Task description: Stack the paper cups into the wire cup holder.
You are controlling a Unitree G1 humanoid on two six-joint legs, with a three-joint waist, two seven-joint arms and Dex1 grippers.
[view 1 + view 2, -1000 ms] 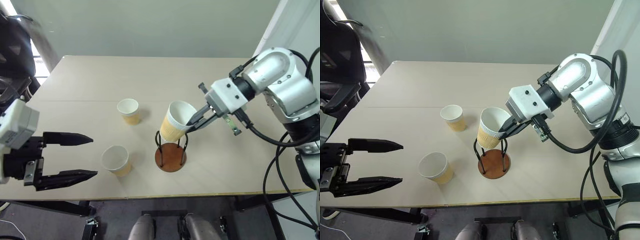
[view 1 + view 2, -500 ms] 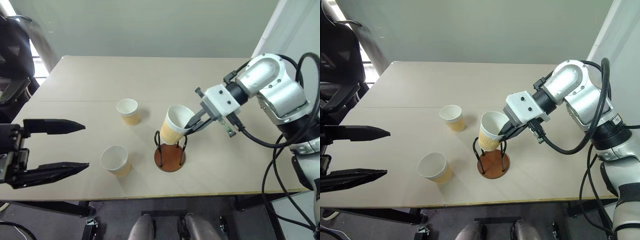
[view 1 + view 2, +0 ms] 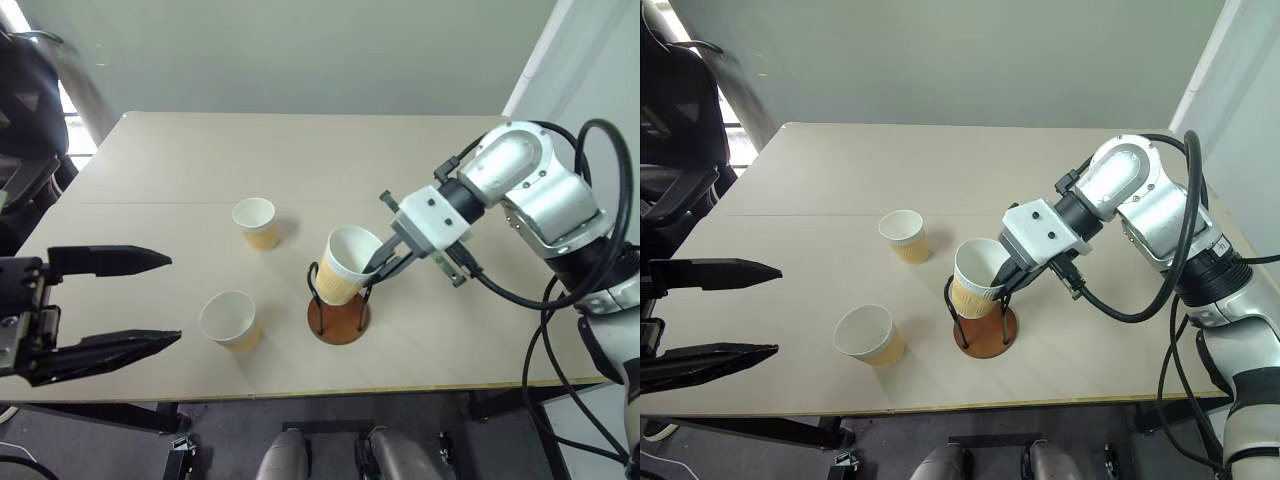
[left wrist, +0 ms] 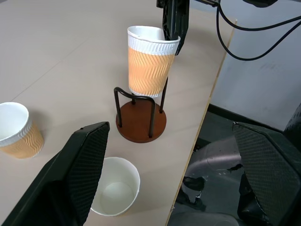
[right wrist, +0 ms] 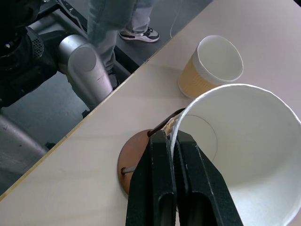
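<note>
while the left gripper [image 3: 165, 303] waits spread wide and empty at the near table [image 3: 430, 180] edge, beside the nearest loose cup [image 3: 229, 320], the action is at the wire cup holder [image 3: 338, 305]. the right gripper [image 3: 378, 265] is clamped tight on the rim of the held cup [image 3: 346, 266], one finger inside, one out. that cup leans, its bottom just entering the loops: best to straighten it, centre it, then lower. farther back stands the far cup [image 3: 256, 222].
</note>
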